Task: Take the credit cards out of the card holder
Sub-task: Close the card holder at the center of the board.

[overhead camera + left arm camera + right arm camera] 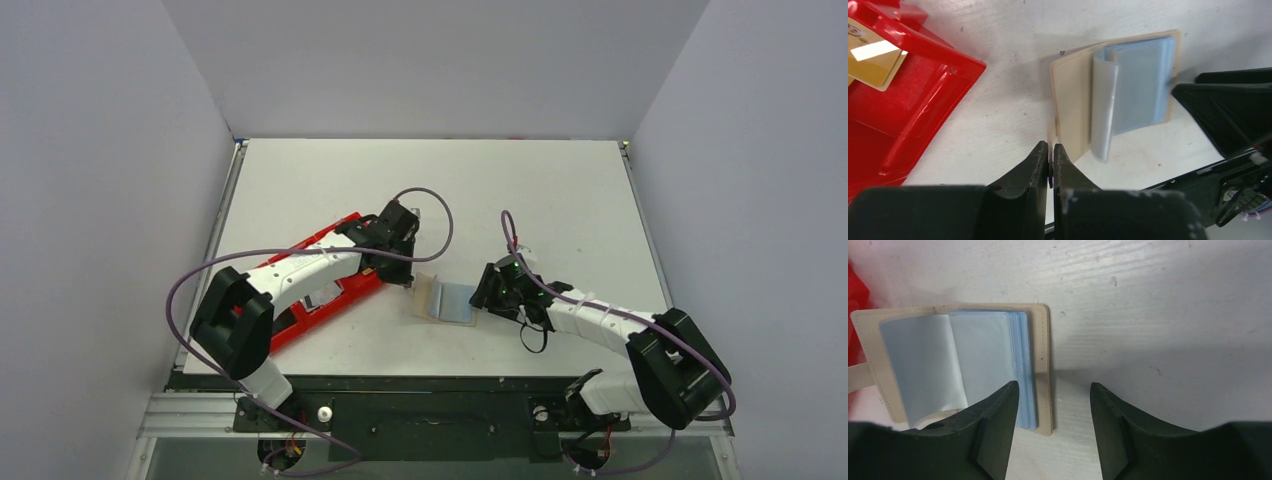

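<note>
Card holder: tan, lying open on white tabletop, clear bluish sleeves fanned inside.
Left hand: at holder's left edge, fingers pressed together, apparently pinching its small tab.
Right hand: at holder's right edge, fingers apart, gripping nothing.
Red tray: left of holder, tan card inside.
</note>
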You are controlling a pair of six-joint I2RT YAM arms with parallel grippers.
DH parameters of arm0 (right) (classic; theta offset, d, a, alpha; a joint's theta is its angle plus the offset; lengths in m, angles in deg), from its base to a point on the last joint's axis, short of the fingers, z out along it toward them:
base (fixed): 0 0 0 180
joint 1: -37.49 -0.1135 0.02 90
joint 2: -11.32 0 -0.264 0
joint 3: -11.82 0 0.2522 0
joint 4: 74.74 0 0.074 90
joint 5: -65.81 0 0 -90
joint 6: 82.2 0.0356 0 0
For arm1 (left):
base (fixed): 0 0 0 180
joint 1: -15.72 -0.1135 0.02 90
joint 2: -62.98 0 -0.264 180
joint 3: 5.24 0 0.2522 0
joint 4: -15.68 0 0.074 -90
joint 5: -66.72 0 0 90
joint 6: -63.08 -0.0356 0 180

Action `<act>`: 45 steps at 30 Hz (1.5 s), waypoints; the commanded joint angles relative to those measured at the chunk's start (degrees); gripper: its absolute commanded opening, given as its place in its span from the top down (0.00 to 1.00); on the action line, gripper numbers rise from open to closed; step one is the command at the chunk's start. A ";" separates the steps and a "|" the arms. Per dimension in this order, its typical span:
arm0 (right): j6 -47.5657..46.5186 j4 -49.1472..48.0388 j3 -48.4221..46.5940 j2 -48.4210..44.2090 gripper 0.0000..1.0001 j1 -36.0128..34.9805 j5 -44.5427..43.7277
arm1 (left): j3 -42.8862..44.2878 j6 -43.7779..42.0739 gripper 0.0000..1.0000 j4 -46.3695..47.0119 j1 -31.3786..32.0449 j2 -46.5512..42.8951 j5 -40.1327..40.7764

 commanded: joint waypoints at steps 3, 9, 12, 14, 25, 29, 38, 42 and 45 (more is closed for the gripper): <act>2.34 -5.34 -3.63 4.91 0.53 -2.72 0.03 | 5.13 -0.51 1.00 -2.77 -0.34 -4.12 -0.44; 5.72 -9.86 -3.52 7.66 0.57 -3.28 1.55 | 7.08 0.70 1.00 -2.15 0.28 -3.57 -4.08; 6.67 -11.40 -3.24 8.41 0.61 -3.07 1.94 | 6.85 2.31 1.00 -0.03 1.14 -2.85 -6.46; 7.34 -11.86 -3.01 8.56 0.65 -2.76 2.00 | 6.64 3.73 1.00 1.70 1.84 -2.06 -8.12; 10.60 -18.70 -0.39 11.03 0.82 -1.56 5.98 | 6.93 10.35 1.00 10.77 5.11 5.19 -13.26; 10.88 -19.47 0.78 9.83 0.78 -0.89 6.43 | 7.35 11.79 1.00 13.90 5.14 7.02 -15.06; 11.84 -16.81 5.20 -0.19 0.65 3.06 5.59 | 6.65 14.22 1.00 20.14 5.08 13.00 -18.12; 10.94 -11.55 5.87 -6.04 0.63 4.31 3.03 | 6.09 14.35 1.00 23.11 5.09 15.06 -18.90; 9.84 -6.84 6.01 -10.64 0.62 4.56 0.01 | 4.60 14.52 1.00 27.58 5.13 16.56 -20.24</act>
